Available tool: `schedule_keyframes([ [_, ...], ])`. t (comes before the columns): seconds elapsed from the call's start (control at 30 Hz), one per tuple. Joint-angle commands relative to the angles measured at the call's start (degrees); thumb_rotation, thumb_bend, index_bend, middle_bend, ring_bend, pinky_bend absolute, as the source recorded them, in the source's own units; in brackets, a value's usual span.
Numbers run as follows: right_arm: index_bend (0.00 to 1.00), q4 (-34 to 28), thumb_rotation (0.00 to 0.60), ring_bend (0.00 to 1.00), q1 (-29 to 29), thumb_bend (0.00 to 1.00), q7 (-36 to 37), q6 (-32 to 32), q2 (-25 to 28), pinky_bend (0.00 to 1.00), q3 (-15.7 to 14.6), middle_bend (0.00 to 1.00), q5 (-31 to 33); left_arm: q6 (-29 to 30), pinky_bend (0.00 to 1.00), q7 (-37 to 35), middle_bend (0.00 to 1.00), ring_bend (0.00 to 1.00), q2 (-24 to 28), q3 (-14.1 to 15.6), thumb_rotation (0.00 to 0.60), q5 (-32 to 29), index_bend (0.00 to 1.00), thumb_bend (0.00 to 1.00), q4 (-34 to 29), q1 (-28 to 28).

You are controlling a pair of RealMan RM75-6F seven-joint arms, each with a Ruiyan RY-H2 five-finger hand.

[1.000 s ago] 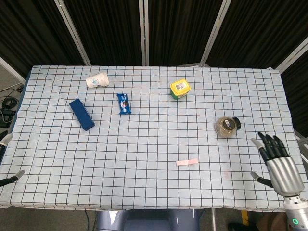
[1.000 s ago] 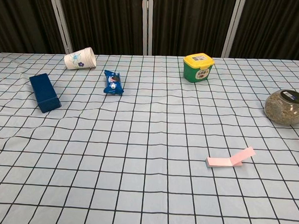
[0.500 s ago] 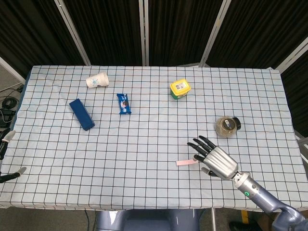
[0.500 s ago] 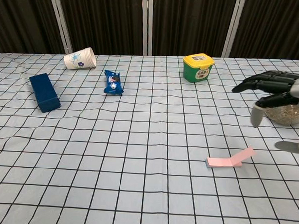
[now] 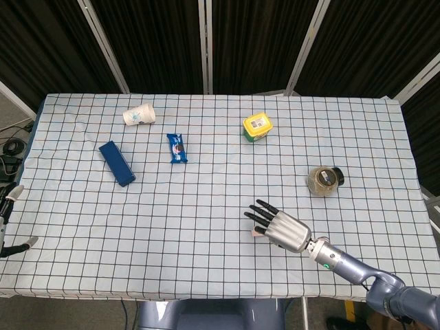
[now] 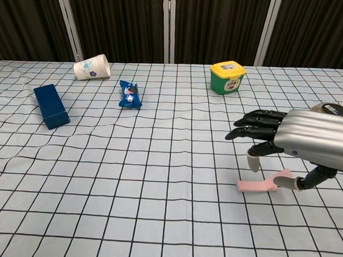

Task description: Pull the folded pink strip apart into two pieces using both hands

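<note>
The folded pink strip (image 6: pixel 255 185) lies on the checked tablecloth at front right, with one end raised off the cloth. My right hand (image 6: pixel 307 147) hovers just above it, fingers spread and pointing left, holding nothing. Its thumb hangs down by the raised end; I cannot tell whether they touch. In the head view the right hand (image 5: pixel 283 229) covers most of the strip (image 5: pixel 256 234), and only its left end shows. Only fingertips of my left hand (image 5: pixel 17 246) show at the table's far left edge, apart and holding nothing.
At the back lie a tipped paper cup (image 6: pixel 92 67), a blue box (image 6: pixel 50 105), a blue snack packet (image 6: pixel 130 95) and a yellow-lidded green tub (image 6: pixel 227 77). A round jar (image 5: pixel 324 180) lies on its side just behind the right hand.
My right hand has moved from the table's right edge leftward and now hangs over the pink strip, covering most of it in the head view. The left hand has barely moved.
</note>
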Motion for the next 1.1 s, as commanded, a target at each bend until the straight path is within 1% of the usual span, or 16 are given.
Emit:
schedule_keyframes([
  [0.03, 0.47, 2.01, 0.600, 0.00, 0.77, 0.28, 0.09, 0.31, -1.38, 0.00, -0.86, 0.10, 0.01, -0.15, 0.00, 0.04, 0.00, 0.00, -0.06, -0.04, 0.600, -0.16, 0.00, 0.00, 0.12, -0.09],
  [0.23, 0.47, 6.09, 0.600, 0.00, 1.46, 0.28, -0.77, 1.30, -2.99, 0.00, -1.79, 0.11, 0.27, -0.19, 0.00, 0.30, 0.00, 0.00, -0.14, 0.00, 0.600, -0.23, 0.00, 0.00, 0.09, -0.14],
  [0.53, 0.47, 11.67, 0.600, 0.00, 2.26, 0.28, -1.74, 4.20, -3.87, 0.00, -3.37, 0.11, -0.09, 0.06, 0.00, 0.54, 0.00, 0.00, -0.18, 0.14, 0.600, -0.03, 0.00, 0.00, -0.07, -0.06],
  [0.67, 0.47, 12.64, 0.600, 0.00, 2.17, 0.28, -0.27, 4.58, -4.06, 0.00, -4.03, 0.11, 0.89, 0.25, 0.00, 0.77, 0.00, 0.00, -0.21, 0.19, 0.600, 0.04, 0.00, 0.00, -0.25, 0.02],
  [0.83, 0.47, 14.43, 0.600, 0.00, 2.52, 0.28, -0.94, 5.45, -4.13, 0.00, -5.29, 0.11, 0.48, 0.67, 0.00, 1.00, 0.00, 0.00, -0.17, 0.22, 0.600, 0.27, 0.00, 0.00, -0.53, 0.15],
  [1.1, 0.47, 15.02, 0.600, 0.00, 2.04, 0.28, -0.44, 7.49, -3.27, 0.00, -6.90, 0.10, 0.78, 0.69, 0.00, 1.09, 0.00, 0.00, -0.22, 0.32, 0.600, 0.24, 0.00, 0.00, -0.51, 0.21],
])
